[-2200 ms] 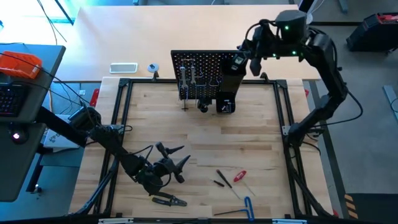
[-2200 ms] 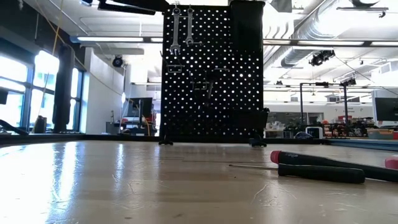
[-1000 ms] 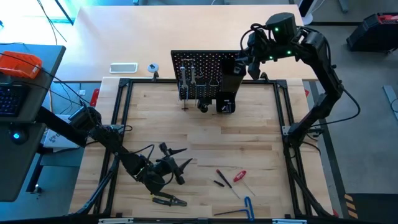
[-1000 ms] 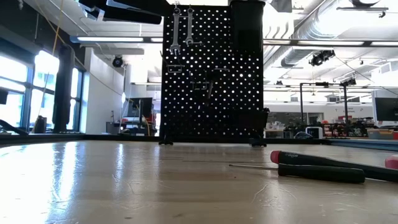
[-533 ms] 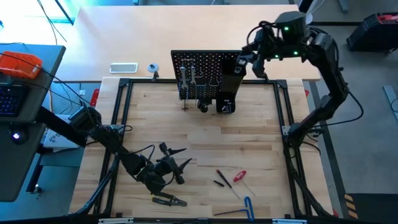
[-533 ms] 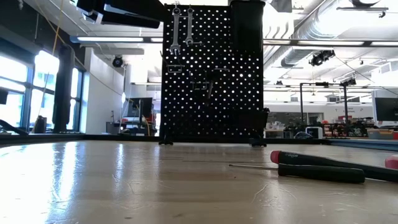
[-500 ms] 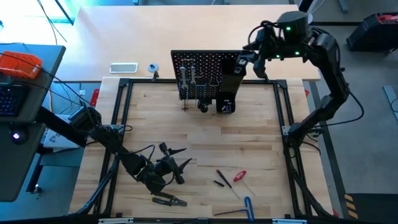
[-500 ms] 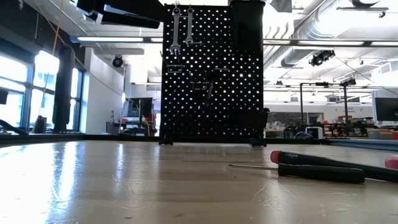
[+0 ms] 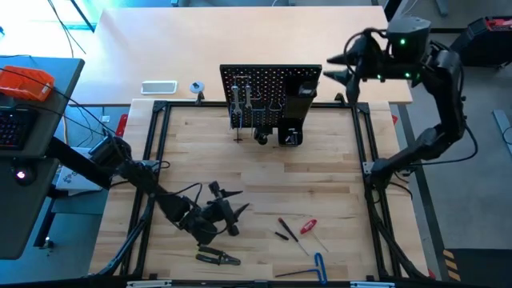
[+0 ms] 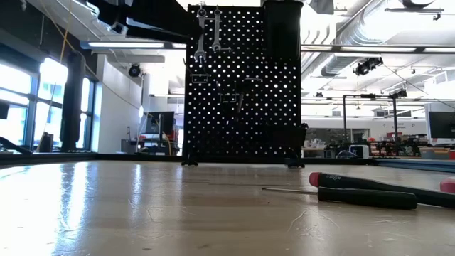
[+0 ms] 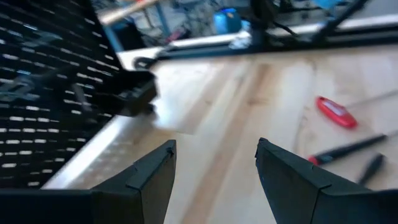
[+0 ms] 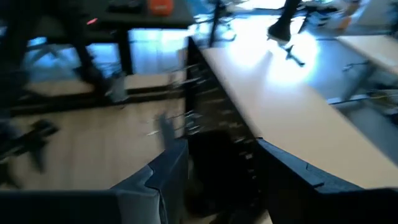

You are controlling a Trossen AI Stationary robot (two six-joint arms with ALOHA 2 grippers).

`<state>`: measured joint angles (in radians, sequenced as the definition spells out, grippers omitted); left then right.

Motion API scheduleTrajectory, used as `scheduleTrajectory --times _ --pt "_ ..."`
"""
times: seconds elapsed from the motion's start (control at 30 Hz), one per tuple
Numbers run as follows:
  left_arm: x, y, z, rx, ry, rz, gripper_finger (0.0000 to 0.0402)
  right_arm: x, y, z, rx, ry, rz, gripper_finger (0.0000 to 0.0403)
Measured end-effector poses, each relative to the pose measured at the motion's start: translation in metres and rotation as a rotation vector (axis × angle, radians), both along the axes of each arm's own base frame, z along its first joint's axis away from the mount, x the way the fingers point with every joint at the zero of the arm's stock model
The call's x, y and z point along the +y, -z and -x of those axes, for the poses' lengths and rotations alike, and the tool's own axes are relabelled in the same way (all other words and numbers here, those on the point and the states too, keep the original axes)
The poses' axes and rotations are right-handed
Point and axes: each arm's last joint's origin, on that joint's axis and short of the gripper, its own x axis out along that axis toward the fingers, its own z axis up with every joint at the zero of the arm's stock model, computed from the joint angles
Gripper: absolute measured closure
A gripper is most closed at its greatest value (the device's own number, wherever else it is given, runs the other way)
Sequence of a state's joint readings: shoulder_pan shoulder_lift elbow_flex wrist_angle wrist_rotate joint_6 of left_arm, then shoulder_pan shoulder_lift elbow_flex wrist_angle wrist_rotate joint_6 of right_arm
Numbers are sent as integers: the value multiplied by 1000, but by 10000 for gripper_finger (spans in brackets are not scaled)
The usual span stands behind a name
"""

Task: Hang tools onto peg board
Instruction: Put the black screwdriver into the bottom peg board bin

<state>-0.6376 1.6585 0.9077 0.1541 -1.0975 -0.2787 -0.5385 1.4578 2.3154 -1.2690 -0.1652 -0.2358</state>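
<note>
The peg board [image 9: 270, 90] is standing upright at the far edge of the wooden table [image 9: 320, 172], and the right gripper [image 9: 337, 66] is now sitting clear of its right end, having pulled back from the board's top corner where it was a moment ago; its jaws are standing open with nothing between them. Two silver wrenches [image 10: 207, 30] are hanging side by side near the board's top, and the black box-shaped holder [image 9: 293, 120] is clinging to the right part of the panel; what is sitting inside it cannot be made out. Nearer the front edge, the red-handled screwdriver [image 9: 308, 226] and the blue-handled hex key [image 9: 319, 265] are lying flat, with black-handled pliers [image 9: 218, 258] off to their left. The left gripper [image 9: 232, 214] is hovering low over the table farther back than those pliers, having edged slightly rightward, fingers spread and gripping nothing.
</note>
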Motion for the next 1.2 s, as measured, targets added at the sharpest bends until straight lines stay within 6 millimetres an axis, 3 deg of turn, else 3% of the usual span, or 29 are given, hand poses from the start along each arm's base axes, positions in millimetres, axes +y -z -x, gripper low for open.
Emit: scheduleTrajectory --times 0.2,0.4,0.73,1.0,1.2 --pt "5 16 -11 71 72 57 190 24 5 -3 62 -72 -41 229" --pt "11 27 -20 86 70 96 190 39 2 2 88 56 68 229" --pt "15 25 -26 79 97 110 190 58 -4 20 44 30 63 229" --pt "19 25 -29 78 110 122 190 80 12 30 195 -133 -84 229" --pt "23 23 -33 86 145 126 190 95 17 31 205 -199 -153 229"
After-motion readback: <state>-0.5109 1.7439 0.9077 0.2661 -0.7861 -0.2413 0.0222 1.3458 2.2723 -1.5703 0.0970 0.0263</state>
